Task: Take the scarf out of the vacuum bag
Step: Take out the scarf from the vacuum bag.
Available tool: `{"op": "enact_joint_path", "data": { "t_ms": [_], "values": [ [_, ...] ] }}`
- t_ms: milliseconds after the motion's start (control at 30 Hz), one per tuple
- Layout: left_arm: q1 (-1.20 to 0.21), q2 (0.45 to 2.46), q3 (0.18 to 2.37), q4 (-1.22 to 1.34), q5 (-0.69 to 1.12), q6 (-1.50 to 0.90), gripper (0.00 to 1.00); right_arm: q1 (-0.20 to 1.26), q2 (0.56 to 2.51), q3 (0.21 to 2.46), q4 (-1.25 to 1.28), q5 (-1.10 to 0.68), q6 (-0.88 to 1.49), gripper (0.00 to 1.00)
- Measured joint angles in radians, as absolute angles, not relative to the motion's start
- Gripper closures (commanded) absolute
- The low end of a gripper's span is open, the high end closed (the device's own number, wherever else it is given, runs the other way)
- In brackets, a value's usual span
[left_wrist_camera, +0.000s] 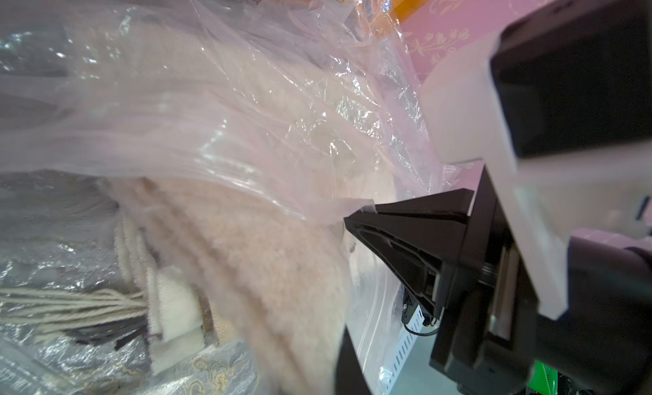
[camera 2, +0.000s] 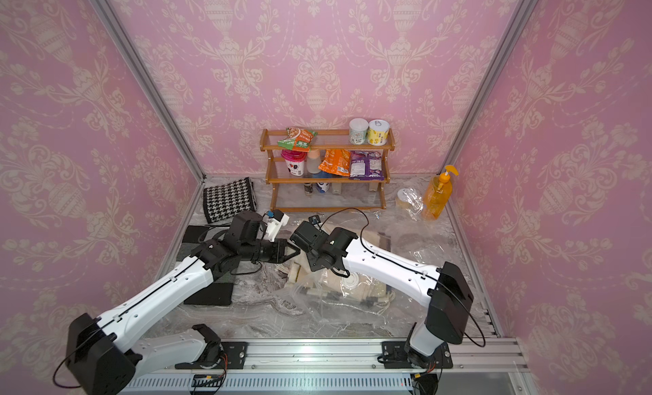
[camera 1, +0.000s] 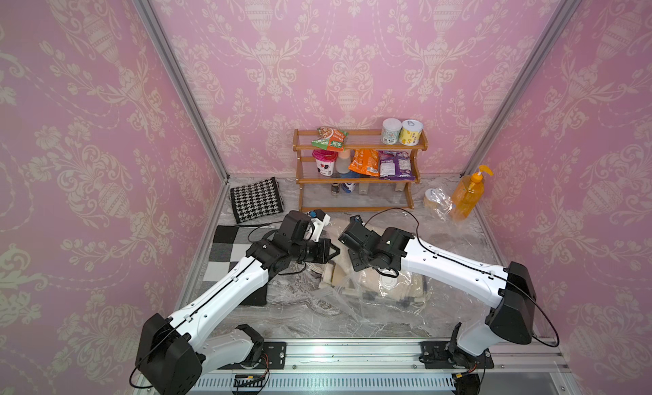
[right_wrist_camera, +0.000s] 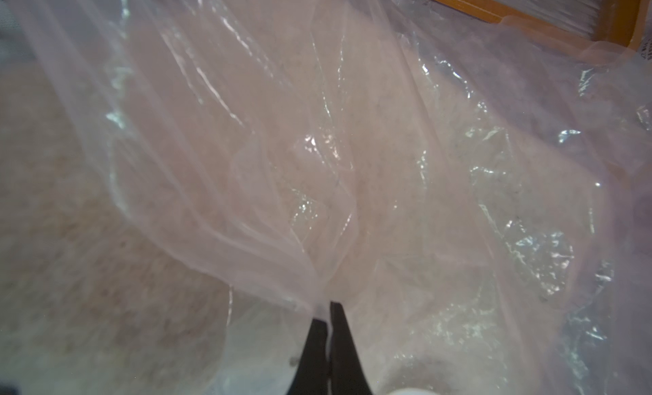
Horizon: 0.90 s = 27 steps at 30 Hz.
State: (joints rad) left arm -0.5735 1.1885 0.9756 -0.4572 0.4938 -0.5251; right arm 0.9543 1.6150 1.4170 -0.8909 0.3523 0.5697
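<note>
Plastic filled both wrist views: the large, crinkly, clear vacuum bag [camera 1: 395, 312] lay on the grey marbled surface [camera 1: 282, 319] at the centre of both top views, below the brown wooden rack [camera 1: 356, 179]. The cream, fuzzy scarf [left_wrist_camera: 268, 262] sat mostly inside it, with a folded end and tassels spilling out at the lower left of the left wrist view. I had my left hand [left_wrist_camera: 358, 216] pinched together on the edge of the bag's mouth. My right hand [right_wrist_camera: 330, 306], at the bottom centre of its wrist view, was clamped on a fold of the same film.
</note>
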Motion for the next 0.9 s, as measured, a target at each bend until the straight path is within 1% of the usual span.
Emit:
{"op": "enact_joint_path", "data": {
  "t_ms": [200, 500, 667, 767, 900],
  "values": [
    [-0.572, 1.171, 1.030, -0.619, 0.405, -0.468, 1.00, 0.921, 1.626, 1.416, -0.864, 0.298, 0.530, 1.00],
    [-0.536, 1.118, 0.988, -0.773, 0.321, -0.458, 1.00, 0.889, 1.613, 1.375, -0.822, 0.239, 0.495, 1.00],
    [-0.485, 1.119, 0.984, -0.885, 0.226, -0.459, 1.00, 0.884, 1.600, 1.354, -0.812, 0.213, 0.479, 1.00],
    [-0.468, 1.142, 1.003, -0.967, 0.158, -0.455, 1.00, 0.884, 1.599, 1.334, -0.795, 0.194, 0.466, 1.00],
    [-0.466, 1.234, 1.088, -1.076, 0.068, -0.425, 1.00, 0.884, 1.591, 1.309, -0.772, 0.181, 0.456, 1.00]
  ]
}}
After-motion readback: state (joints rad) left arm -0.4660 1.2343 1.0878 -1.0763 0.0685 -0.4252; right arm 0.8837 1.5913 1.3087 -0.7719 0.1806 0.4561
